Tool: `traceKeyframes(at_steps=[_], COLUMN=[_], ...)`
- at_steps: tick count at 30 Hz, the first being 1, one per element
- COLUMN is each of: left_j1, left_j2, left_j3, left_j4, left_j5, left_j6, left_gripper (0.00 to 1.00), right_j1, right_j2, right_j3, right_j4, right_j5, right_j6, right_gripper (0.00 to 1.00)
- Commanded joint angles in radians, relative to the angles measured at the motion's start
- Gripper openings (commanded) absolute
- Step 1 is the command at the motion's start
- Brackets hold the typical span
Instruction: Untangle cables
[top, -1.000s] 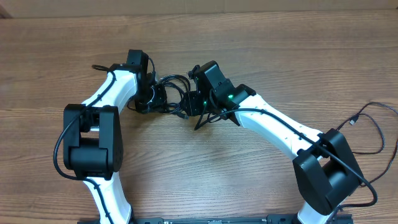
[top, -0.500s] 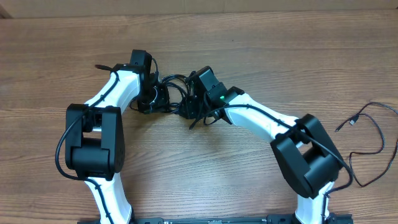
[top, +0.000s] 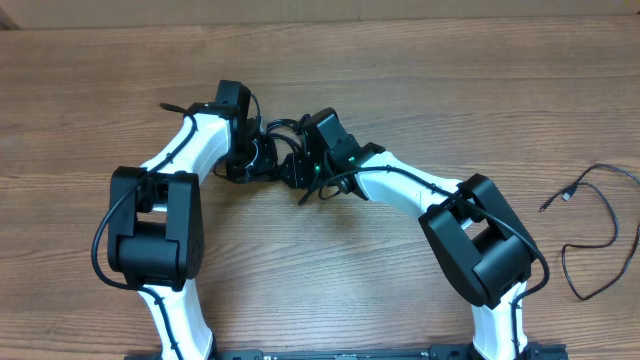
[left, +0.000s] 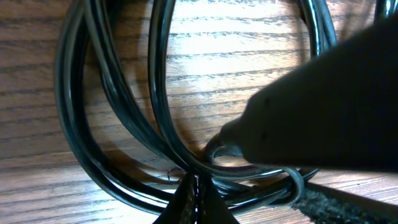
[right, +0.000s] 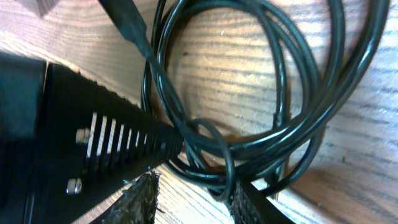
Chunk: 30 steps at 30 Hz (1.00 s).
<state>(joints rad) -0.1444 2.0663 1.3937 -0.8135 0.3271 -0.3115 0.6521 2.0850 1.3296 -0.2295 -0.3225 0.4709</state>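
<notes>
A tangle of thin black cables (top: 280, 135) lies on the wooden table between my two grippers. In the left wrist view the coiled cables (left: 118, 124) loop over the wood, and my left gripper (left: 196, 198) is shut, its fingertips pinched on strands at the bottom of the coil. In the overhead view it sits at the tangle's left side (top: 256, 158). My right gripper (right: 198, 196) is open, its padded fingers astride the lower edge of the coil (right: 267, 93), with a small loop against the right finger. It sits at the tangle's right side (top: 298, 168).
A separate thin black cable (top: 590, 235) with a small plug lies loose near the table's right edge. The left gripper's black body (right: 93, 143) fills the left of the right wrist view, close to my right fingers. The two arms nearly touch.
My right arm has swung left, its elbow folding inward and its gripper closing in on the tangle. My left gripper has shifted slightly right towards it.
</notes>
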Motion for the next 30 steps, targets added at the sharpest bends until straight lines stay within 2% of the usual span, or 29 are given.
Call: traceKeyframes(at_steps=[1,6,11,15,21,24,26,30], left_j1=[-0.027,-0.027,-0.027,-0.027,-0.027,-0.027,-0.027,-0.027], left_j2=[0.027,0.027,0.027,0.027,0.027,0.027,0.027,0.028], left_j3=[-0.030,-0.030,-0.030,-0.030,-0.030,-0.030,-0.031,-0.031], left_j4=[0.007,0.006,0.006,0.006,0.006,0.005,0.005,0.010], left_j5=[0.013,0.013,-0.018,-0.061,-0.073,-0.090,-0.138,-0.155], left_j6=[0.006,0.006,0.005,0.005,0.005,0.005,0.005,0.000], left_gripper=[0.04,0.04,0.04,0.05,0.05,0.05,0.05,0.05], right_j1=[-0.002,-0.003,-0.003,-0.014,-0.045,-0.094,-0.148,-0.217], right_j2=[0.021,0.063,0.063,0.062,0.061,0.046,0.039,0.039], right_j3=[0.011,0.011,0.011,0.011,0.012,0.013,0.013,0.013], right_j4=[0.027,0.026,0.010,-0.012,-0.042,-0.060,-0.061,-0.091], right_j5=[0.037,0.025,0.025,0.026,0.002,-0.146,-0.357,-0.558], right_j6=[0.029,0.061,0.061,0.060,0.060,0.060,0.060,0.059], right_gripper=[0.36,0.32,0.19,0.05,0.04,0.04,0.04,0.04])
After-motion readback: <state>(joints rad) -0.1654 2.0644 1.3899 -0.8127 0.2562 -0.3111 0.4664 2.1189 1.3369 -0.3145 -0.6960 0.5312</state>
